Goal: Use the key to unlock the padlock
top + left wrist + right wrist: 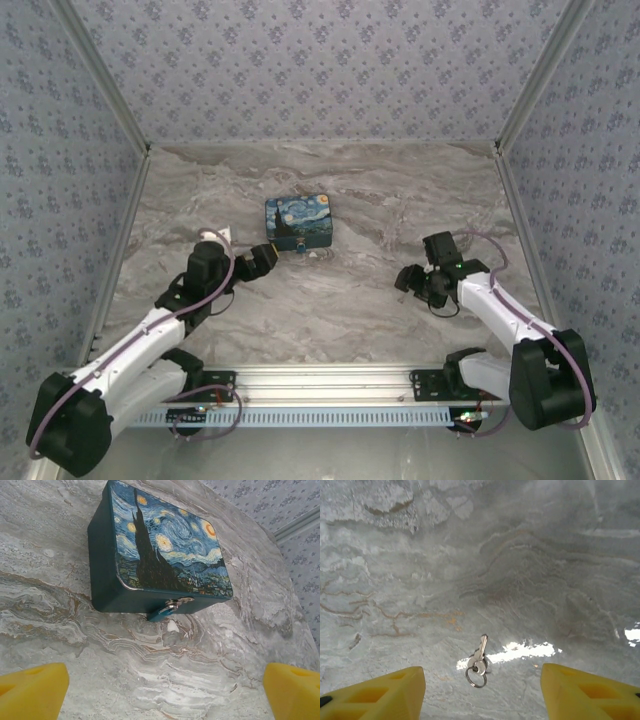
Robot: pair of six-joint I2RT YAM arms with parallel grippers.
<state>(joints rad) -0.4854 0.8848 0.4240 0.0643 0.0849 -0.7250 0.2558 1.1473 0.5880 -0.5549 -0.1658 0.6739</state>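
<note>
Padlock (pixel 165 610) hangs small at the front clasp of the painted box (pixel 165 550), ahead of the left gripper (pixel 165 687) and roughly centred between its yellow fingers (pixel 35 690), which are spread wide and hold nothing. The key (pixel 479 656), on a ring (pixel 476 678), lies flat on the marble surface (pixel 395 580) just ahead of the right gripper (pixel 482 695), which is also spread wide and empty.

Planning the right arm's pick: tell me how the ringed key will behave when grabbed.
The key lies flat on the smooth table, so it will probably skid if nudged. It looks like thin metal: likely stiff and light. Its ring seems loose and may dangle once lifted.
</note>
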